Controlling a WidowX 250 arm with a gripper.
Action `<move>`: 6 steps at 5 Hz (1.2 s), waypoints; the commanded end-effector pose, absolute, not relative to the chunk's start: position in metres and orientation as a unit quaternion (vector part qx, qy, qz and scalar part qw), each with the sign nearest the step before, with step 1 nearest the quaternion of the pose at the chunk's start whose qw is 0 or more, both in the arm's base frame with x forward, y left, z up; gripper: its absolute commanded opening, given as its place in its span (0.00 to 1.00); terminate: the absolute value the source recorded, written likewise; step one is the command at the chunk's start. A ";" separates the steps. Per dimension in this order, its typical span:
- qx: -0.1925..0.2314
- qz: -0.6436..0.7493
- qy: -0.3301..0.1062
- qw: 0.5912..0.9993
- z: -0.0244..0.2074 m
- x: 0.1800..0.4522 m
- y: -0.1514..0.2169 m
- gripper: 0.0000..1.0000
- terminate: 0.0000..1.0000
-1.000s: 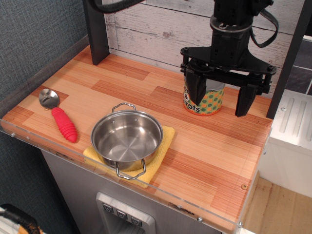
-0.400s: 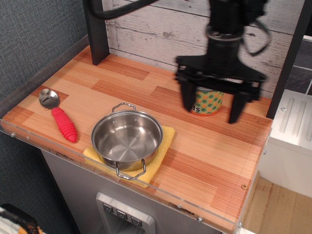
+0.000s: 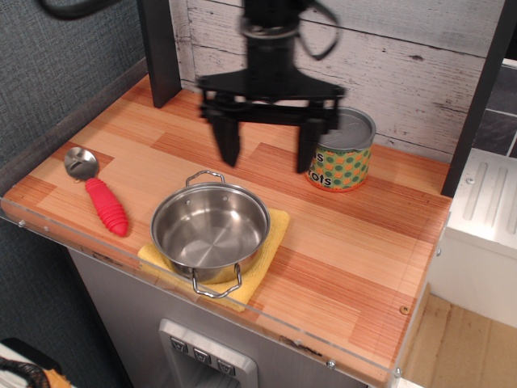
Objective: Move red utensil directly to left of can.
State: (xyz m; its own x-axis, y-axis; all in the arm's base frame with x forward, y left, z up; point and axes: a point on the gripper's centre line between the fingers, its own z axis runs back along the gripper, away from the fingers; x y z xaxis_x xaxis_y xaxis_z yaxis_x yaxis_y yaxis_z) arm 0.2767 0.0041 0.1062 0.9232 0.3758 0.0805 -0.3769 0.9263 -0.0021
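Note:
The red utensil, a spoon with a ribbed red handle and a silver bowl, lies near the counter's front left edge. The can, with a silver top and a green, orange and yellow dotted label, stands at the back right of the counter. My gripper hangs open and empty above the counter, just left of the can and behind the pot. Its two dark fingers point down and stand wide apart. It is far to the right of the spoon.
A steel two-handled pot sits on a yellow cloth at the front middle, between spoon and can. A dark post stands at the back left. A white plank wall runs behind the counter.
My gripper has swept left from in front of the can to the space behind the pot, staying open. The can is now mostly uncovered. Spoon, pot and can have not moved.

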 end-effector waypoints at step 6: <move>0.047 0.449 -0.060 0.890 0.053 0.241 0.148 1.00 0.00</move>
